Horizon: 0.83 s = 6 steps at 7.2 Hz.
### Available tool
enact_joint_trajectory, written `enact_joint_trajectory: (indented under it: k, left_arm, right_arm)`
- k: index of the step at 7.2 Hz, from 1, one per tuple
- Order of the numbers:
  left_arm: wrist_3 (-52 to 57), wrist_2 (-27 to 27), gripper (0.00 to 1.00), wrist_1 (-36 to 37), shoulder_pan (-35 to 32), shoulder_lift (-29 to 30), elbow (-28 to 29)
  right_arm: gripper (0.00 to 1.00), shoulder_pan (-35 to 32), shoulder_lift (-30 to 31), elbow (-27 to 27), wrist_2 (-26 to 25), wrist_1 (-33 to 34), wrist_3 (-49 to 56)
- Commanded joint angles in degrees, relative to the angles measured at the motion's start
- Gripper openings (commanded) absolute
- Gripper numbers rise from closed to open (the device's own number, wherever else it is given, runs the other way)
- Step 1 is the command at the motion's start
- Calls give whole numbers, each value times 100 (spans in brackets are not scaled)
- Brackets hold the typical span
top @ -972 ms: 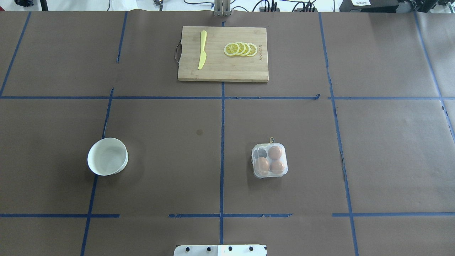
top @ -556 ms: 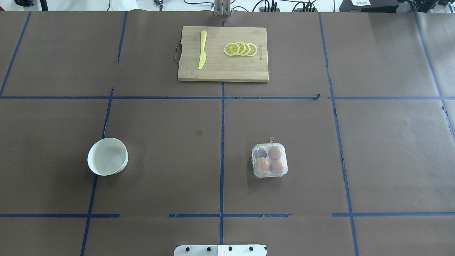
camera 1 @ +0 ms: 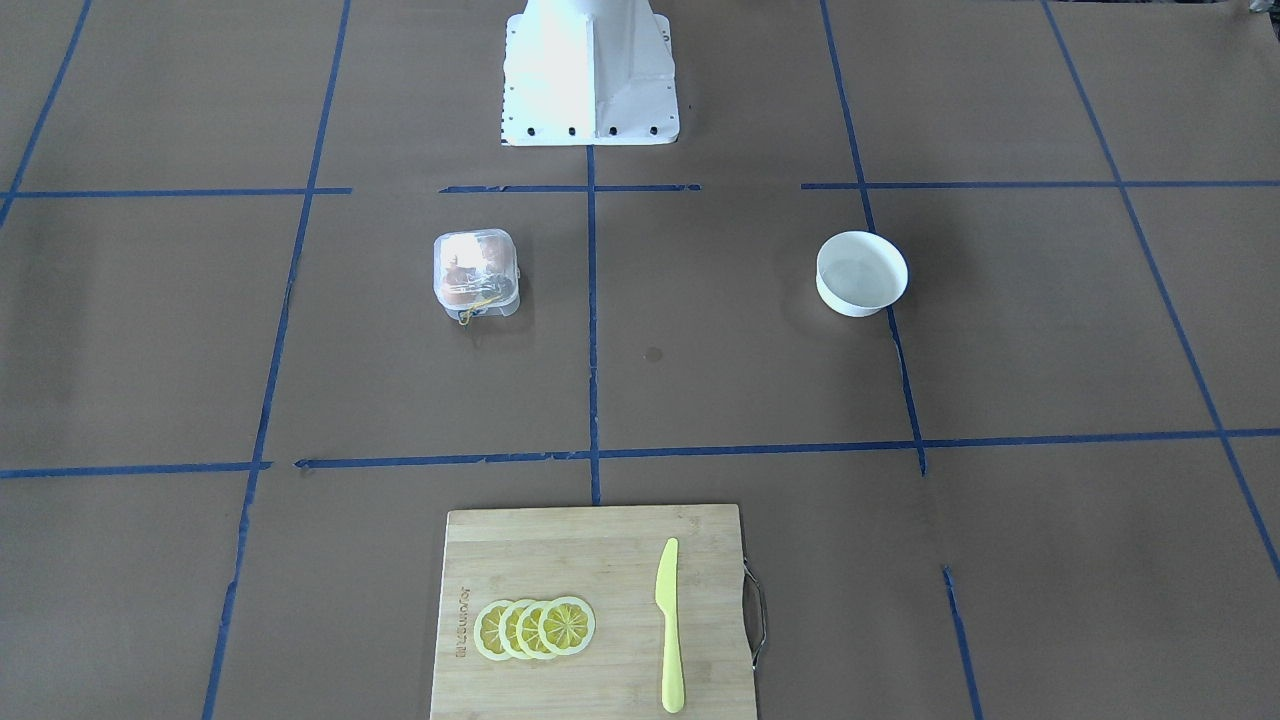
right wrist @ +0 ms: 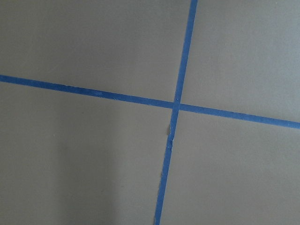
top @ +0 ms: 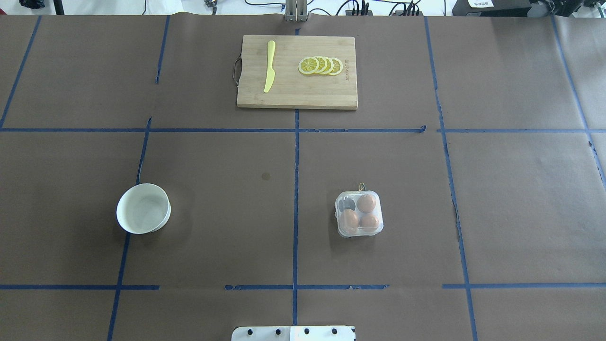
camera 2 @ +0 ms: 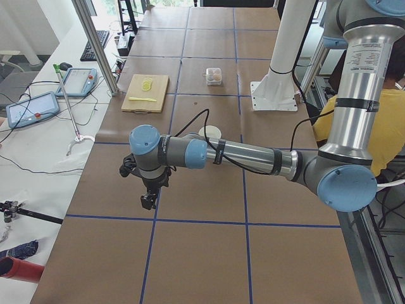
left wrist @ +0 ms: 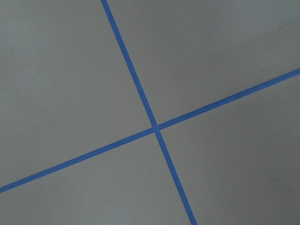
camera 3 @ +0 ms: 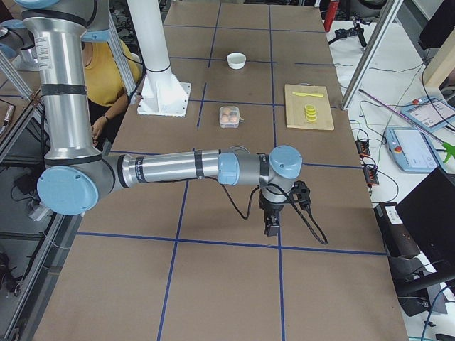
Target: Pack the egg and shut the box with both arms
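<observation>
While the black left gripper [camera 2: 149,199] and right gripper [camera 3: 270,226] hang over matte brown paper [top: 521,189] well apart from the box [top: 358,212], only side views show them, so how far their jaws stand apart cannot be told, though they grip nothing. That rounded clear plastic box has three smooth orange-brown eggs [top: 366,203] filling three cells and a thin yellow cord [top: 362,185] at its far edge. A round white bowl [top: 143,208] stands well to the box's left.

Clear box [top: 358,233] sits flat right of centre, lid apparently closed over three brown eggs [top: 366,203].
</observation>
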<state>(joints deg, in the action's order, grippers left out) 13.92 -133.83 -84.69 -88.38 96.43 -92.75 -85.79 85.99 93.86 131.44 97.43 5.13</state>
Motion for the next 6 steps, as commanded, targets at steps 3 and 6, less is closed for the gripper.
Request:
enact_joint_trajectory:
  k: [3,6]
  left_arm:
    - [-1110,-328,100,111,-13,-98,-25]
    - [-1041,-284,100,76,-21,-124,2]
  right_arm:
    - [100,28,-39,27,163,22,-21]
    - [100,10,49,71,207,13,-153]
